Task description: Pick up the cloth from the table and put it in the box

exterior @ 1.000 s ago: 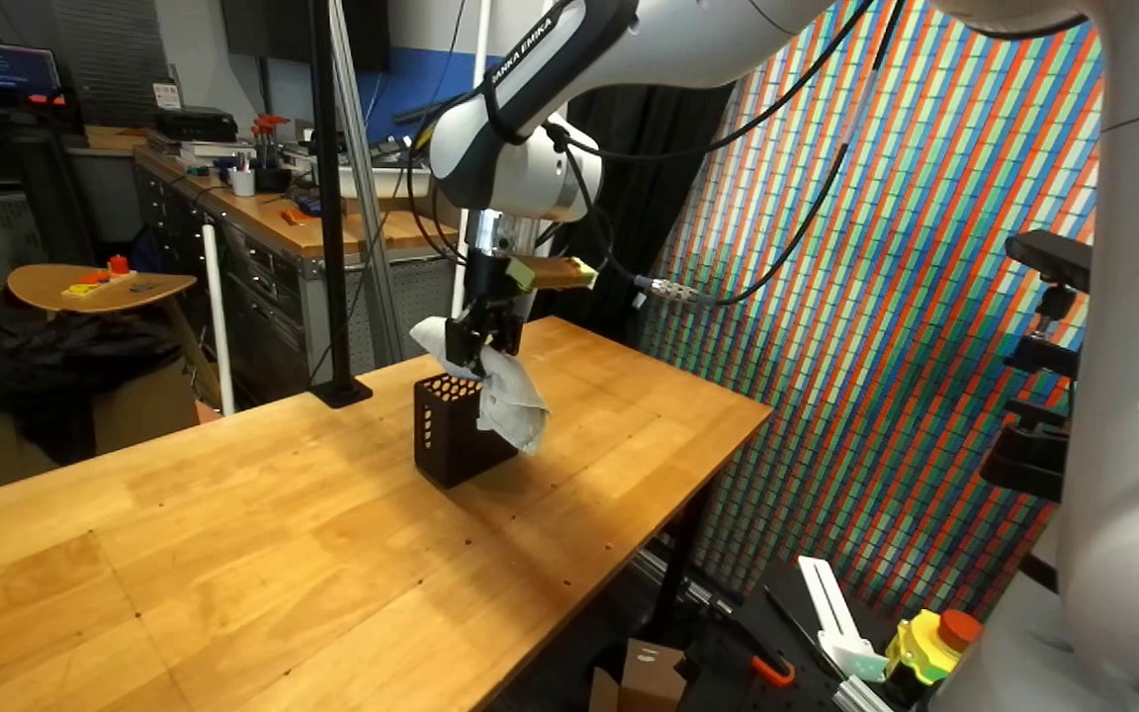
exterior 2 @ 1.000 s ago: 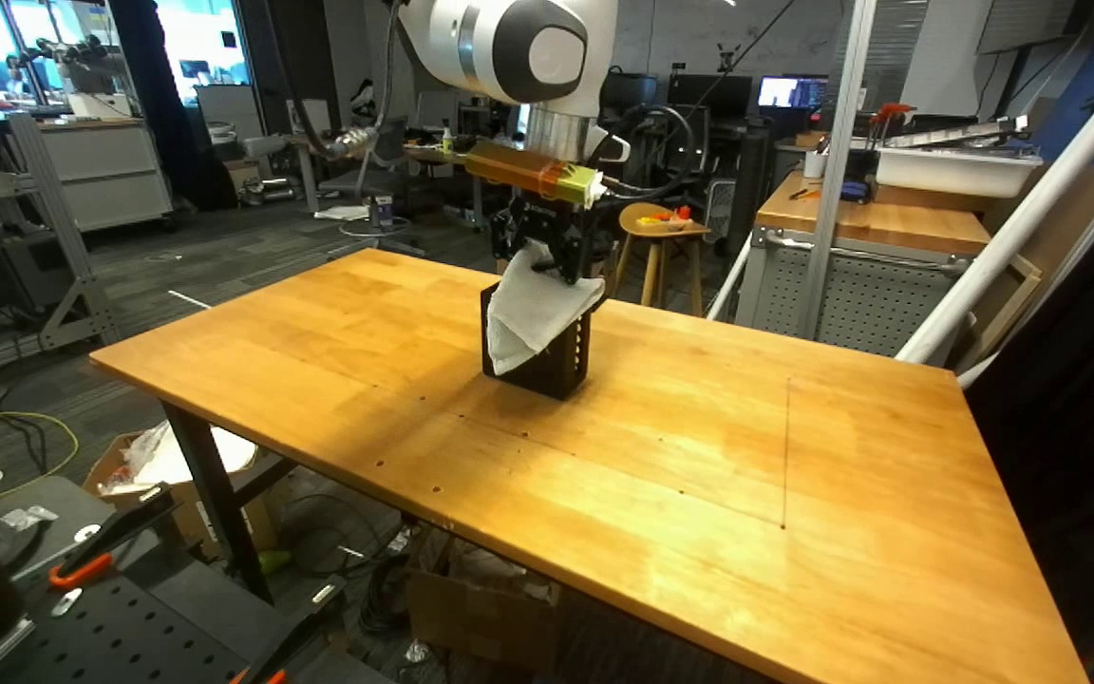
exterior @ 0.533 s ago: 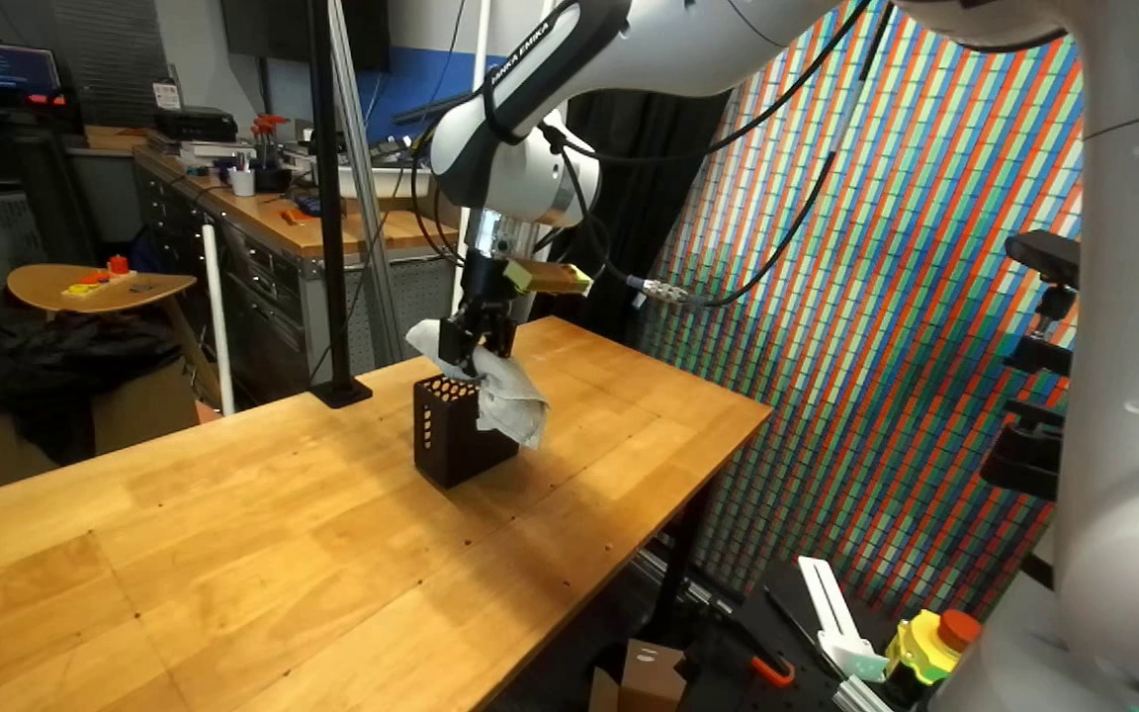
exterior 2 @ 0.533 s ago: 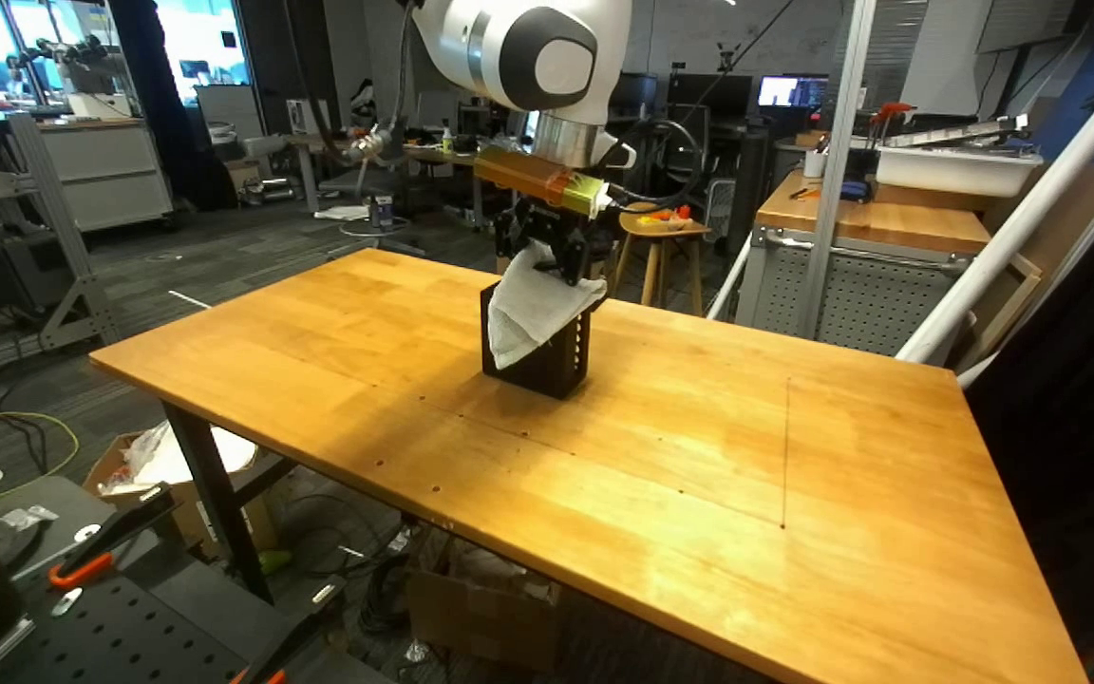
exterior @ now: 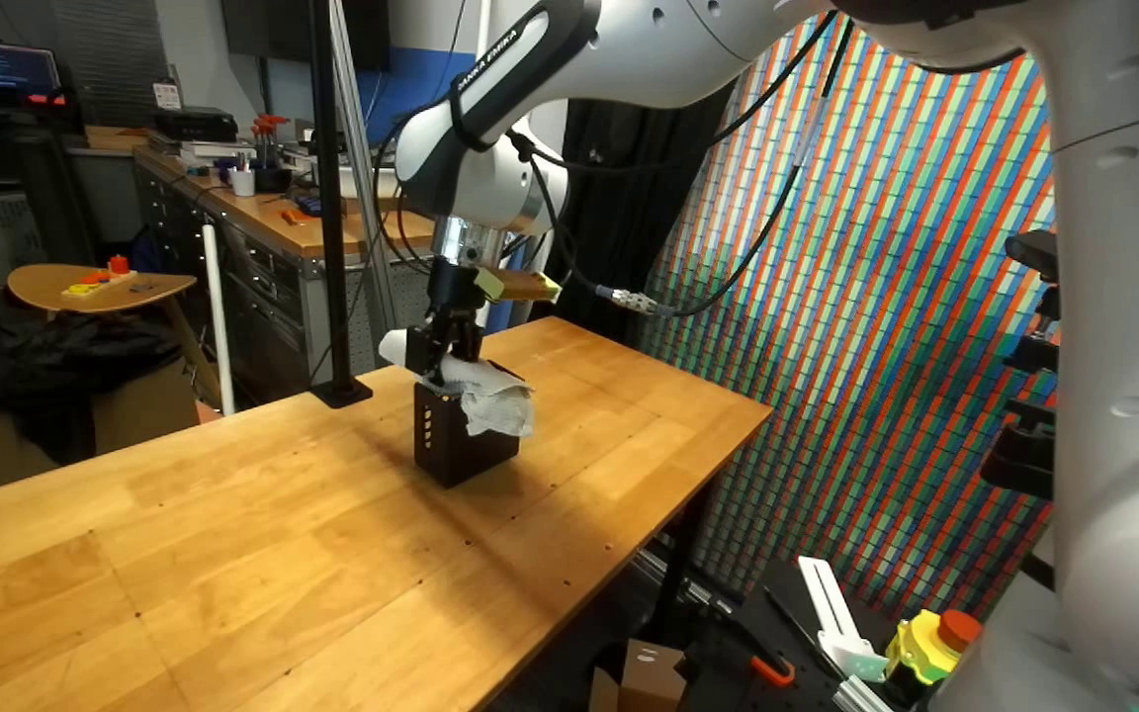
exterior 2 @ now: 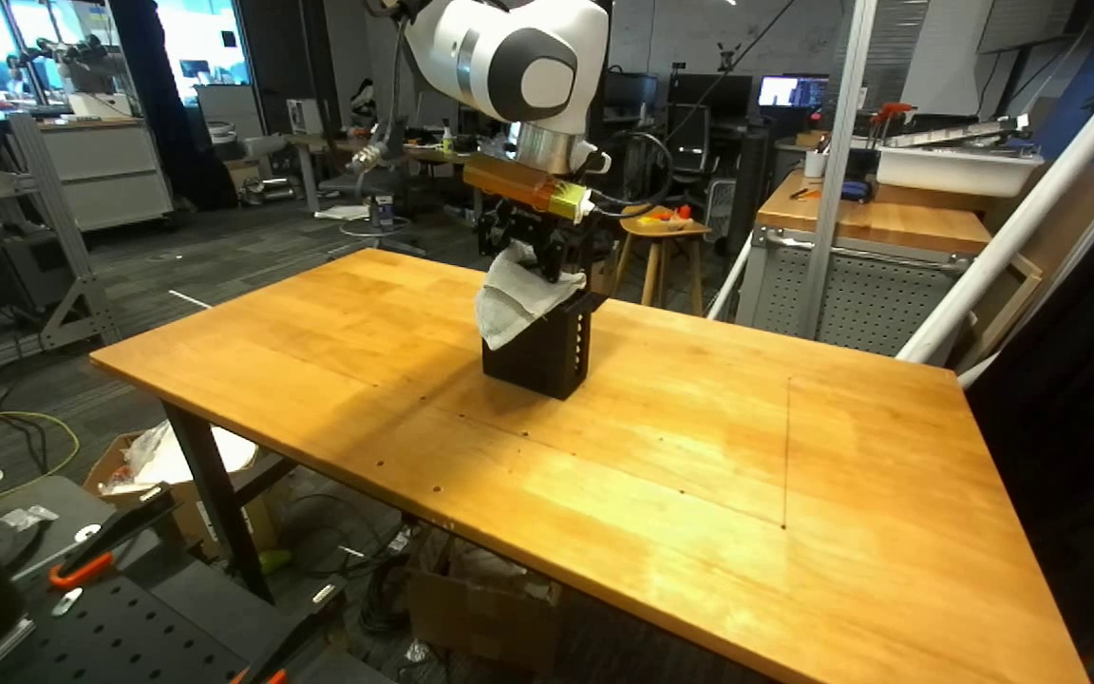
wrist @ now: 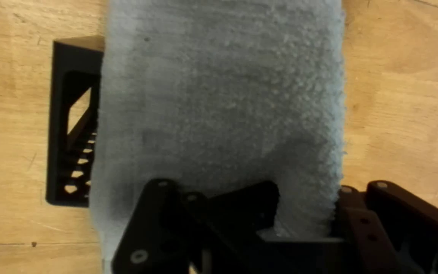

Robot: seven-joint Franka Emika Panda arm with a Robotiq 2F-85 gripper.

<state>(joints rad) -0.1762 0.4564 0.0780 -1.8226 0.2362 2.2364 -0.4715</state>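
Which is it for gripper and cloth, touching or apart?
Touching. In an exterior view, the cloth narrows to a pinched peak in the gripper and hangs down from there.

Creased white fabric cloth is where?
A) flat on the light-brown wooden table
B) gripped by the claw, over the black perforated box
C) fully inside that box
B: both exterior views show the cloth pinched in the claw above the box, one end hanging outside.
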